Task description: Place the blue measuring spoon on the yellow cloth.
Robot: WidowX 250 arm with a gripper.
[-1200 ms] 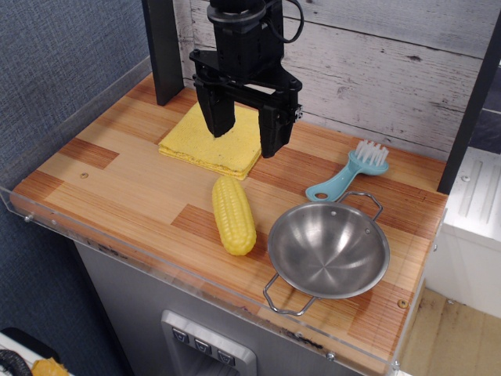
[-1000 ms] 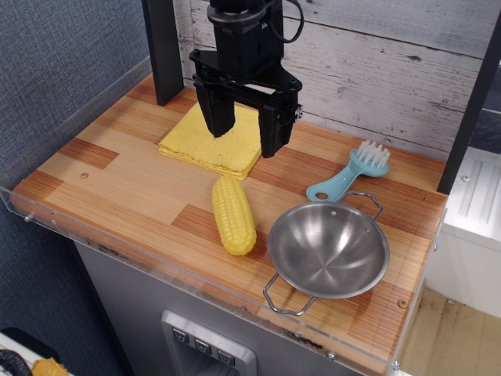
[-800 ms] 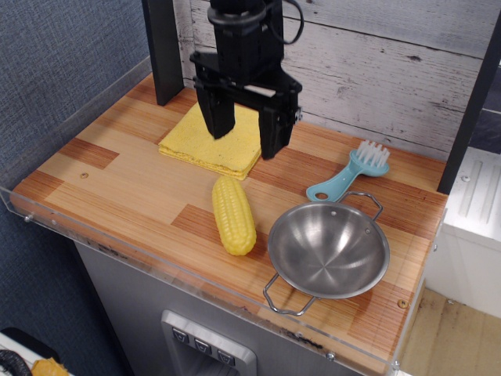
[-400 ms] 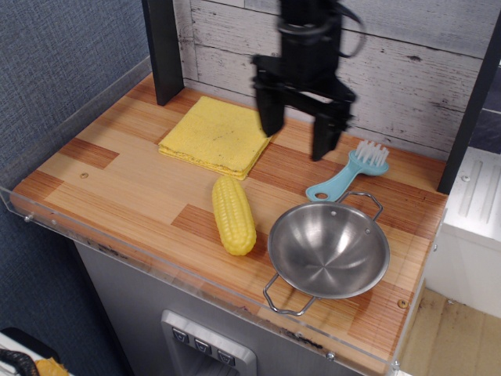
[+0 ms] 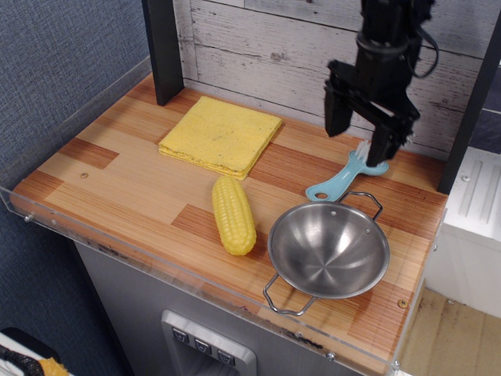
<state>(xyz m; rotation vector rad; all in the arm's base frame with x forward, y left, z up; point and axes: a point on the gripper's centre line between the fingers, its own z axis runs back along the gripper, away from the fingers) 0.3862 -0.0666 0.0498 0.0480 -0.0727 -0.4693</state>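
1. Wooden planks in mixed brown tones make up the counter [image 5: 117, 184] before us, backed by a whitewashed board wall [image 5: 258, 39] and edged at the front by a clear plastic lip.
2. We see the black gripper [image 5: 360, 133] hanging over the far right of the counter with its two fingers spread wide and nothing between them.
3. We find the blue measuring spoon [image 5: 338, 182] lying flat just below that gripper; its white bristly head is partly hidden behind the right finger, and its holed handle points toward the steel bowl [image 5: 329, 249].
4. We note the yellow cloth [image 5: 221, 135] lying folded at the back left, well apart from the spoon.
5. We see a corn cob [image 5: 233, 214] between cloth and bowl, near the cloth's front corner.
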